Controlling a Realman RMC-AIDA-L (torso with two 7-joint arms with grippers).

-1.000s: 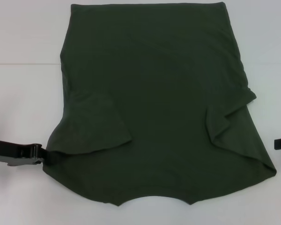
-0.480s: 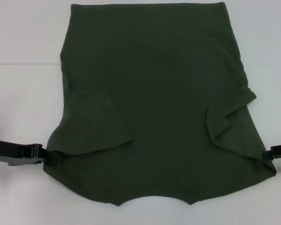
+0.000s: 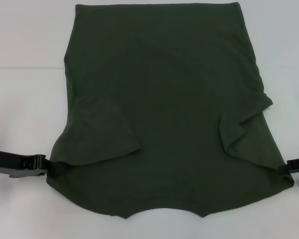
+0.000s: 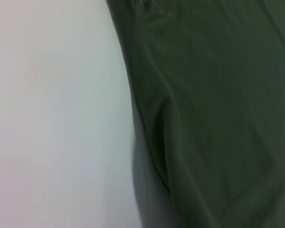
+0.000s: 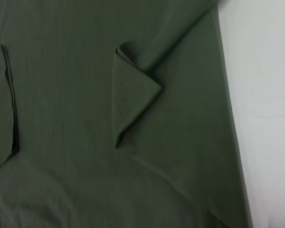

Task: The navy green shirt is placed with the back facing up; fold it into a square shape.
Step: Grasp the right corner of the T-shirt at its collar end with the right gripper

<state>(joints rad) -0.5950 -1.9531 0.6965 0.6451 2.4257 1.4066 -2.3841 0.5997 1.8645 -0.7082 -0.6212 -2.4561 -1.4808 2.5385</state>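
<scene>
Left pincer [image 3: 46,166]: is being held low at the near left corner of the navy green shirt [image 3: 164,109], its tip touching the fabric edge; its arm is lying nearly level, reaching in from the left side of the head view. It is pinching the cloth.

Right pincer [image 3: 295,170]: is being held at the near right corner of the shirt, two dark fingers [image 3: 296,163] showing one above the other with a gap between them, so it is standing spread; the upper finger is meeting the fabric edge. Only its tip is being shown.

Navy green shirt: is lying spread flat on the white bench [image 3: 25,99], collar curve toward the robot, hem at the far side. Both sleeves are being kept folded inward over the body, left sleeve [image 3: 102,132] and right sleeve [image 3: 241,127].
</scene>
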